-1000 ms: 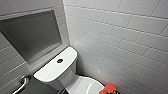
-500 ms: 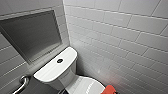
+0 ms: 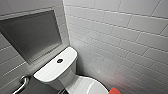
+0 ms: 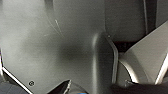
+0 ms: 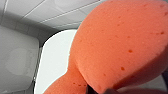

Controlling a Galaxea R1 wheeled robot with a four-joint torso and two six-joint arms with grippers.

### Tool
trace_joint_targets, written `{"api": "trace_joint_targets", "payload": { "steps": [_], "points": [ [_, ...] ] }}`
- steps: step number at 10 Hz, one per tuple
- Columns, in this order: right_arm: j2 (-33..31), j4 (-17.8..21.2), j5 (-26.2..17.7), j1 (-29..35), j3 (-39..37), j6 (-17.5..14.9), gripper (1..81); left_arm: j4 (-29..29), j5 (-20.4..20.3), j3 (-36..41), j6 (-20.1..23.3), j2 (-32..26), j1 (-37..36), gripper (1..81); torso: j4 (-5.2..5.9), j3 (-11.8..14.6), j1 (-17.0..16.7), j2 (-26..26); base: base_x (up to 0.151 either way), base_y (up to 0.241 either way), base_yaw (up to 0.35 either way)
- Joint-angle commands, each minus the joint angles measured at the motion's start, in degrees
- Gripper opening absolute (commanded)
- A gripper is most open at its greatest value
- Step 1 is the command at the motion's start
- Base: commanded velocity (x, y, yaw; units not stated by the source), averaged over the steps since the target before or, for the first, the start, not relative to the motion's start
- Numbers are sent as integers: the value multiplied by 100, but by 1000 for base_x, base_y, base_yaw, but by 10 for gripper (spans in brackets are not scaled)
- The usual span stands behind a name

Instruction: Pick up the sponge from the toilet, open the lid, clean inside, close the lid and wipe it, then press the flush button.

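Over the glossy lid [image 3: 90,85], the sponge [image 5: 117,42] (pinched in the right gripper [image 5: 100,88]; left gripper's state unclear) may slip if gripped unevenly.

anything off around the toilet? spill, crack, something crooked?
Nothing stands out. The tank top sits square with the flush button in its middle, the lid looks clean and glossy, and the wall tiles show no damage. The sponge is pinched in, as soft foam would be.
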Motion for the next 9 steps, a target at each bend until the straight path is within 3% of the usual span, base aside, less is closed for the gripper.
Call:
{"api": "trace_joint_targets", "payload": {
  "steps": [1, 4, 7, 9],
  "points": [
    [-972, -194, -37, -254, 729, 8, 10, -32, 427, 76, 46, -31, -115, 811, 0, 0, 0, 0, 0, 0, 0],
    [-1052, -229, -20, -1299, 274, -53, 10, -6, 418, 471, 46, -215, -246, 811, 0, 0, 0, 0, 0, 0, 0],
    [-938, -290, 181, -2284, -183, -71, 10, -50, 427, 1383, 29, -697, -475, 811, 0, 0, 0, 0, 0, 0, 0],
    [-736, -544, 341, -2716, -509, -71, 10, -41, 436, 1772, 20, -953, -555, 811, 0, 0, 0, 0, 0, 0, 0]
  ]
}}
